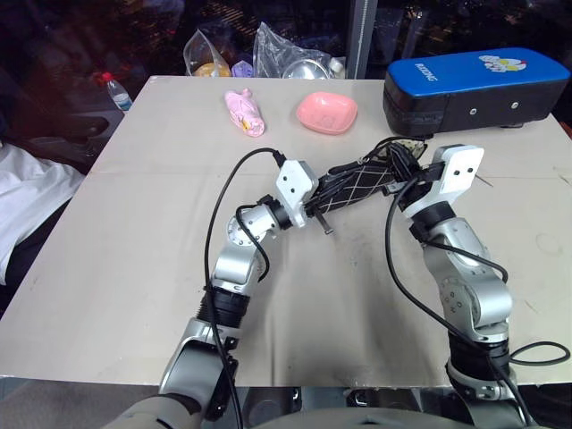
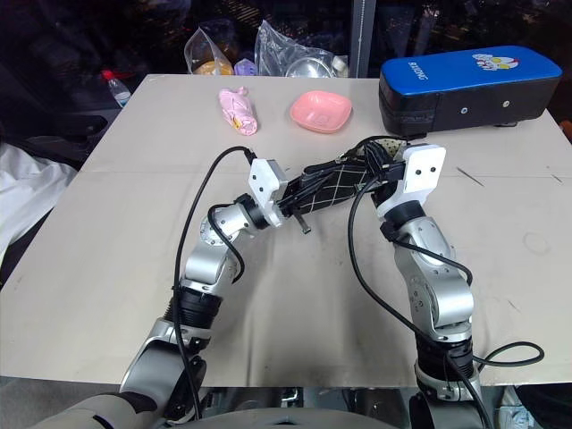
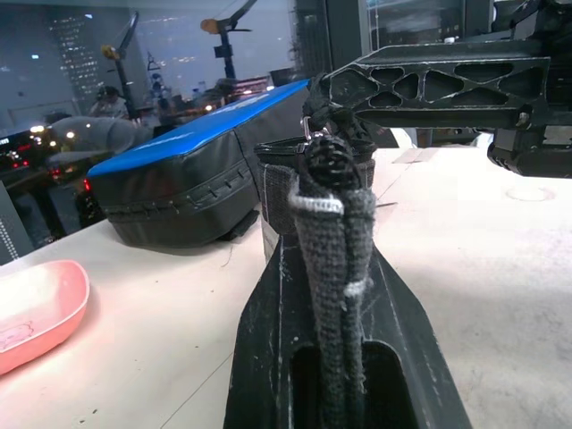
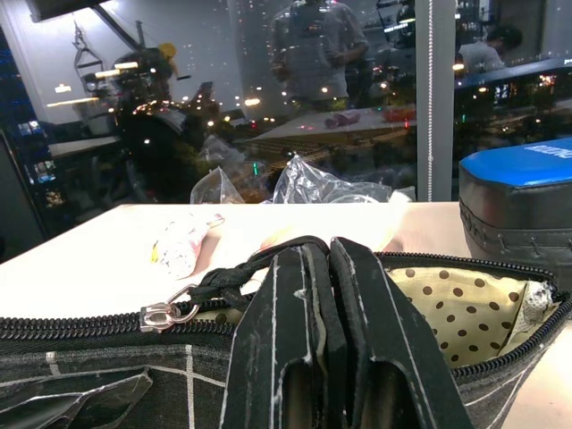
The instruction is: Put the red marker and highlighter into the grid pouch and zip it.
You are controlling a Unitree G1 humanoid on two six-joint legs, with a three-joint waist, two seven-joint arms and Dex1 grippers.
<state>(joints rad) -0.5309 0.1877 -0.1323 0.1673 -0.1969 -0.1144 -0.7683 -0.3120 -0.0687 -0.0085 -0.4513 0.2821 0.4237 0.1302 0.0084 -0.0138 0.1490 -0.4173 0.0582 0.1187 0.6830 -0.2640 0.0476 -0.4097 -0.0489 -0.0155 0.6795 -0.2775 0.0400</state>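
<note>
Table — bears the blue-topped case, a pink dish and a pink packet along its far side. The pouch is held off the surface between the two arms. Left gripper is clamped on the pouch's end fabric. Right gripper has its fingers pressed together on the black pull cord by the slider. The zip is part closed — spotted lining shows at the open stretch. Marker and highlighter: cannot tell whether inside.

Both end effectors apparently clamped, raised.
</note>
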